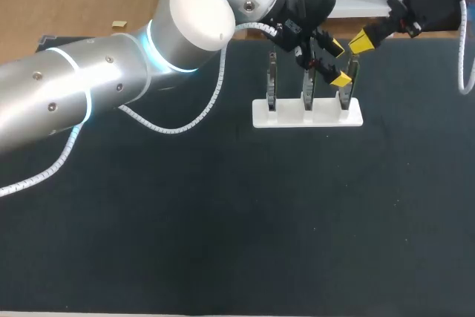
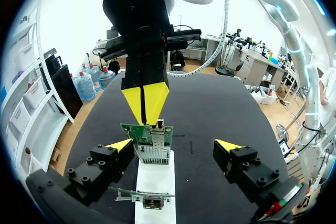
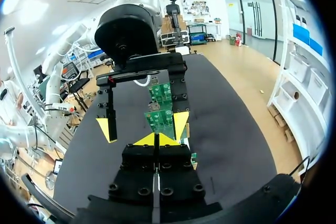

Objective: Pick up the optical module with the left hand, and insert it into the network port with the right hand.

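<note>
A white stand (image 1: 308, 115) holds three upright green boards with metal network ports. My left gripper (image 1: 338, 63) is open and straddles the rightmost board (image 1: 349, 83) without touching it. In the left wrist view that board (image 2: 152, 141) stands between the yellow fingertips (image 2: 121, 144), nearer one of them, and a small metal piece sticks up from its top edge. My right gripper (image 1: 361, 41) is shut, with nothing visible in it; its tips (image 2: 144, 100) hang just above and beyond the same board. In the right wrist view my right gripper (image 3: 156, 139) points at the boards (image 3: 160, 119). No separate optical module can be made out.
The middle board (image 1: 308, 87) sits partly behind my left gripper; the left board (image 1: 272, 79) stands apart from it. The black mat (image 1: 223, 220) stretches wide and bare in front of the stand. My left arm (image 1: 111, 79) crosses the table's back left.
</note>
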### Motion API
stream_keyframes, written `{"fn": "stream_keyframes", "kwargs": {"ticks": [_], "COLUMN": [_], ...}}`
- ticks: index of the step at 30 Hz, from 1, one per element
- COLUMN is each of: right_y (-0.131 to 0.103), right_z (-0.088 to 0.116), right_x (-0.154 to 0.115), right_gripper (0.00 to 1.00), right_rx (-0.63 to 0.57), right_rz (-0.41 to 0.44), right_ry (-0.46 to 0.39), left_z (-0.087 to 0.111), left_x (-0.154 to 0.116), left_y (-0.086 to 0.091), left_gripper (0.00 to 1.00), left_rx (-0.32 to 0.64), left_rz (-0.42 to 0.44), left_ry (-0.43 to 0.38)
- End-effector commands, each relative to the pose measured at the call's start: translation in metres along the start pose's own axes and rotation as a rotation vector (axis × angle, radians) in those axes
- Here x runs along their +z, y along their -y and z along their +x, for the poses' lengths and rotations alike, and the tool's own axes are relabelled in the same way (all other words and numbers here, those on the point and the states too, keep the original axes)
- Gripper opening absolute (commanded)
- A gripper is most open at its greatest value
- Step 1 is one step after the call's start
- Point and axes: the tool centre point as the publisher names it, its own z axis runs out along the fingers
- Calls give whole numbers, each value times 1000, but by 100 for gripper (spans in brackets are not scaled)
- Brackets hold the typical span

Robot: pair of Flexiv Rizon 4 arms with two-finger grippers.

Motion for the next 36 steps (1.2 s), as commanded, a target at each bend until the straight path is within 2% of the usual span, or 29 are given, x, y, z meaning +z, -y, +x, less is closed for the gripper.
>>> {"fn": "stream_keyframes", "kwargs": {"ticks": [1, 7, 17, 24, 36], "right_y": [4, 4, 1, 0, -4], "right_z": [9, 3, -25, -30, -33], "right_x": [7, 1, -26, -32, -37], "right_gripper": [0, 0, 0, 0, 0], "right_rx": [6, -5, -72, -88, -100], "right_rz": [-2, 12, 75, 90, 110], "right_ry": [8, 35, 87, 90, 106], "left_z": [-1, -1, -1, -1, -19], "left_x": [0, 0, 0, 0, -36], "left_y": [-2, -2, -2, -2, -7], "left_gripper": [100, 100, 100, 100, 100], "left_rx": [-2, -2, -2, -2, 29], "left_rz": [3, 3, 3, 3, -100], "left_ry": [-6, -6, -6, -6, 51]}}
